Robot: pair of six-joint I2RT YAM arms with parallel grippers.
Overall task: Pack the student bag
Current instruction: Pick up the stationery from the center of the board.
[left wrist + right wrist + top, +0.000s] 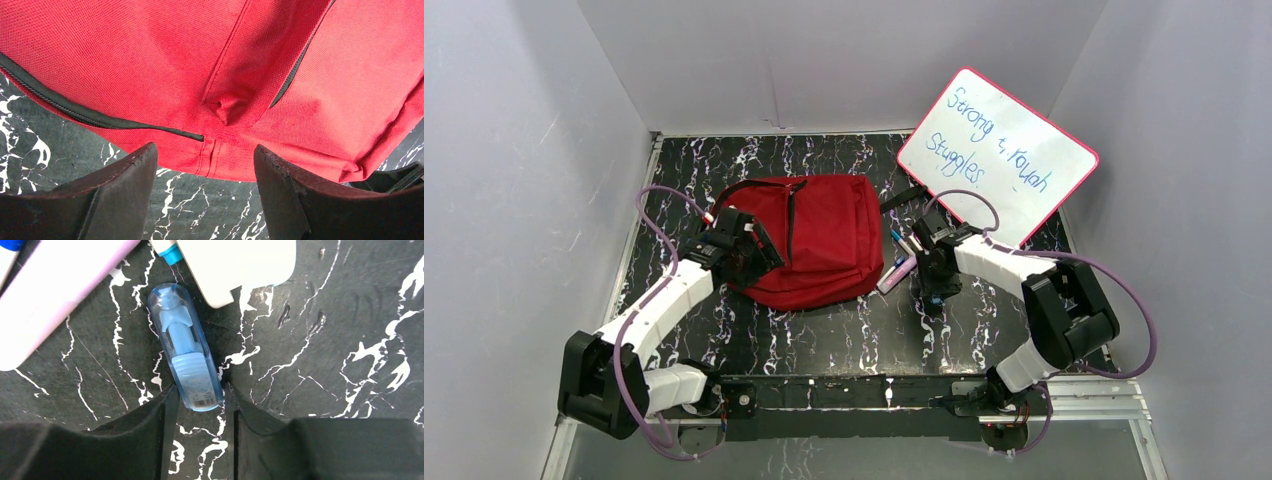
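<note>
Pink-framed whiteboard (996, 152) tilted at back right, black marbled table (824, 340), grey walls (824, 60)

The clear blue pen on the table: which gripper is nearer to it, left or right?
Right. The right gripper has fingers flanking the pen; the left gripper is across the red backpack from it, at the bag's edge.

1. Left wrist view: the backpack (125, 60) runs off the top, left and right edges, so only a stretch of red cloth shows.
2. The fingers (120, 195) of the left gripper (205, 152) are cut off by the bottom edge.
3. Right wrist view: a pale pink tube (60, 295) and a white block (240, 265) are cut off at the top edge. What they are cannot be told.
4. The label on the small blue case (185, 350) is too small to read. Whether the right gripper (199, 400) presses the case cannot be told.
5. Top view: the lower corner of the whiteboard (994, 150) is hidden behind the right arm (1004, 265). The small items (902, 262) beside the backpack are small but can be told apart.
</note>
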